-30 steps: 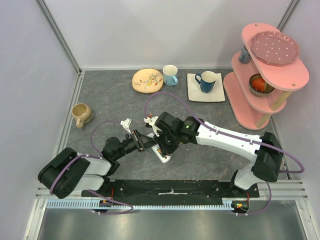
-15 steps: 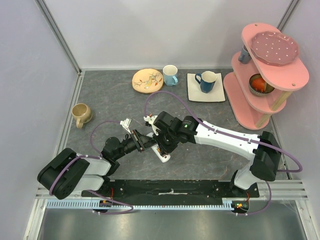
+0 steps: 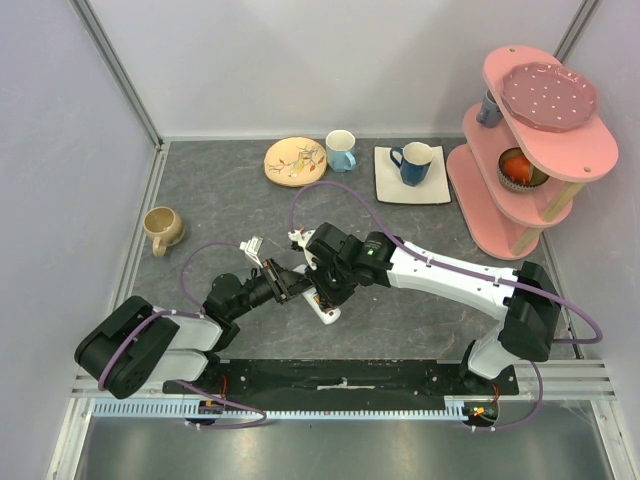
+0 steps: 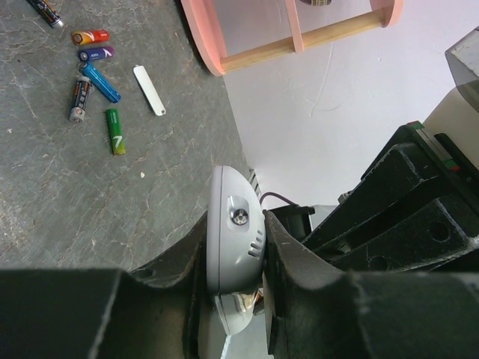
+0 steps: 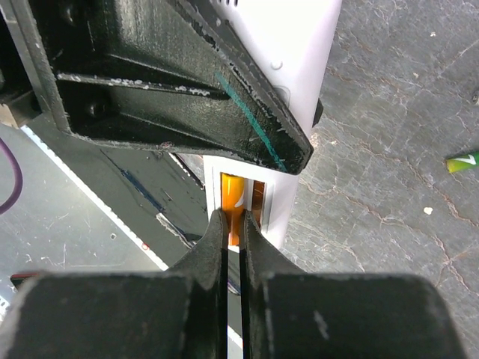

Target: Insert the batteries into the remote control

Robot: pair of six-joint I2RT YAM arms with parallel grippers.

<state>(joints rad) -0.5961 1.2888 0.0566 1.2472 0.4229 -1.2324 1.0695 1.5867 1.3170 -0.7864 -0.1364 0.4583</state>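
Grey bench from above, pink shelf at right: both arms hide most of the remote control. Left wrist: left pincer clenched on the remote control, loose batteries well apart. Right wrist: right pincer closed, tips beside an orange battery inside.

No whole word, brand or number can be read anywhere. The nearest thing to a legible sign is on the green battery in the left wrist view: a white angular mark on its side, shaped like a 7 or a slanted tick. A similar white mark shows on the green battery at the right edge of the right wrist view. The grey battery carries bands of small print, too fine to make out. The orange battery has a pale patch on the middle of its wrap, and the black battery has some coloured flecks. Neither can be read.
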